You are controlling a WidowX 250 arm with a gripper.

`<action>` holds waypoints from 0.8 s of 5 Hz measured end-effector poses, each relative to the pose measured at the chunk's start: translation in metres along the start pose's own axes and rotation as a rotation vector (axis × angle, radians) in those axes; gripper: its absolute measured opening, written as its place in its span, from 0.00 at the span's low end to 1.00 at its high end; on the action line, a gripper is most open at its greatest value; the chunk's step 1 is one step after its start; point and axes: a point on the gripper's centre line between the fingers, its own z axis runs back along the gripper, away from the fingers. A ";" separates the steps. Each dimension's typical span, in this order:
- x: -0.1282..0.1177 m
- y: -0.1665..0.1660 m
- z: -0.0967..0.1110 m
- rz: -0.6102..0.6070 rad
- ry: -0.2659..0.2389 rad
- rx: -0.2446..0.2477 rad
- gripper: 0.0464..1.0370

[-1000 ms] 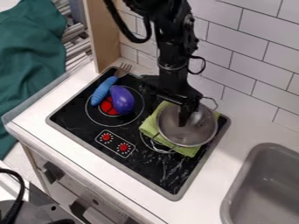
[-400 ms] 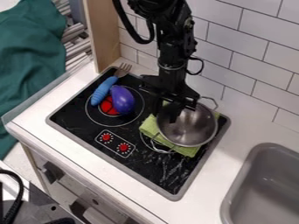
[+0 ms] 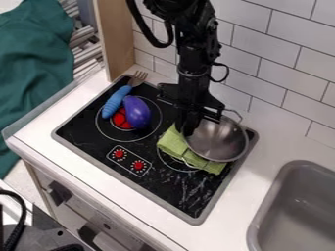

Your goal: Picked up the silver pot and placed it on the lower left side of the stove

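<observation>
Silver pot [image 3: 221, 142] sits at 3 o'clock on the stove [image 3: 157, 188], overlapping the folded green cloth [image 3: 172, 142], which shows from the pot's 7 to 10 o'clock. I have the end effector [image 3: 189, 128] at the pot's 10 o'clock rim; it is clamped on the rim. Purple eggplant [image 3: 137, 112]: stove's 11 o'clock, over the red burner mark. Blue-handled fork [image 3: 115, 101]: just beside, at the eggplant's 10 o'clock. Gray sink [image 3: 298, 211]: tabletop [image 3: 226, 215], stove's 4 o'clock.
</observation>
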 end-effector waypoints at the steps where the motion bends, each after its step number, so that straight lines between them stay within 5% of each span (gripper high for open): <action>1: 0.004 -0.012 0.005 -0.032 -0.009 -0.007 0.03; 3: 0.015 -0.036 0.048 -0.099 -0.122 0.010 0.01; 4: 0.014 -0.020 0.080 0.019 -0.190 -0.007 0.01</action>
